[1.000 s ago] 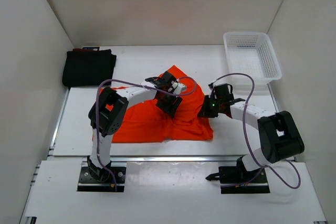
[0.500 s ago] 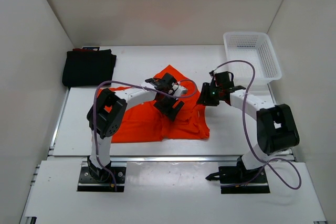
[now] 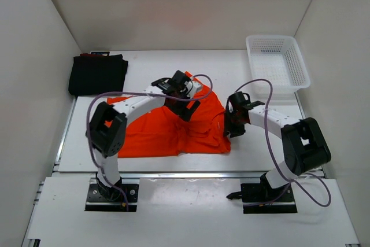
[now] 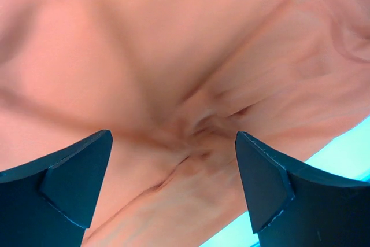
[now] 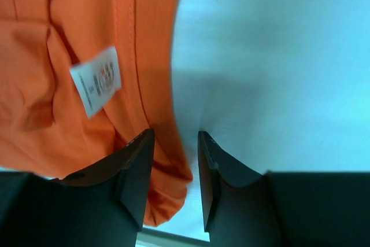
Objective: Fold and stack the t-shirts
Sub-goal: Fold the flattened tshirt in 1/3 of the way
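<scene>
Orange shirt point(image 3: 167, 134) lies rumpled mid-frame with my left gripper point(image 4: 172, 143) gaping wide over its bunched middle; right gripper point(image 5: 175, 140) has its jaws slightly apart at the right hem, probably lining up a pinch to flatten it.

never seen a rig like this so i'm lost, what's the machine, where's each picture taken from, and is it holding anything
Two robot arms stand at the near edge of a white table, each with a two-finger gripper. The wide picture looks down from above and behind them; the other two come from wrist cameras. On the table: a bright orange cloth t-shirt, a folded black cloth t-shirt far left, a white plastic mesh basket far right. The left gripper hangs wide open over the orange shirt; the right gripper is slightly open at its hem. Neither grips anything.
</scene>
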Motion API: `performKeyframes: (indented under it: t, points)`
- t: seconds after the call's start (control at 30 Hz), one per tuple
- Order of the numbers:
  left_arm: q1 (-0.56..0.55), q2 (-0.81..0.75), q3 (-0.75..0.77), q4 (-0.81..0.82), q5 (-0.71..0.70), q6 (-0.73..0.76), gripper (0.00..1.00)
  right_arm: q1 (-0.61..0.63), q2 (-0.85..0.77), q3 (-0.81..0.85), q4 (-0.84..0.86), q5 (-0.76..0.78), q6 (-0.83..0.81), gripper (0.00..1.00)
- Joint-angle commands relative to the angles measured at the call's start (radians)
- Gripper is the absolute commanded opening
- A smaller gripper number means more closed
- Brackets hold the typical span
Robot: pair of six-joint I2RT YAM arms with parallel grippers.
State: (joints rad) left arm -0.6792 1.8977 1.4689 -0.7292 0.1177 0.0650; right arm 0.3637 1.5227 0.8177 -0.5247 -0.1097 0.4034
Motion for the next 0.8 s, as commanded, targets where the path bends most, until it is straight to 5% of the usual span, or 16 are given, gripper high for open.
performKeyframes:
  t: [0.0,0.2,0.27,0.43,0.77]
  points:
    - [0.059,-0.185,-0.112,-0.003,-0.203,0.004,0.99,0.044,0.06,0.066,-0.1,0.106,-0.014,0.34]
    - [0.269,-0.308,-0.416,0.022,-0.446,0.026,0.99,0.096,0.062,0.051,-0.115,0.179,0.011,0.29]
    - [0.321,-0.331,-0.476,0.033,-0.484,0.032,0.99,0.103,0.083,0.047,-0.123,0.189,0.009,0.0]
    - [0.4,-0.38,-0.614,0.068,-0.535,0.056,0.98,0.052,0.122,-0.012,-0.127,0.18,0.035,0.0]
    - [0.398,-0.351,-0.656,0.065,-0.586,0.059,0.99,-0.199,-0.065,-0.051,-0.159,0.199,0.017,0.0]
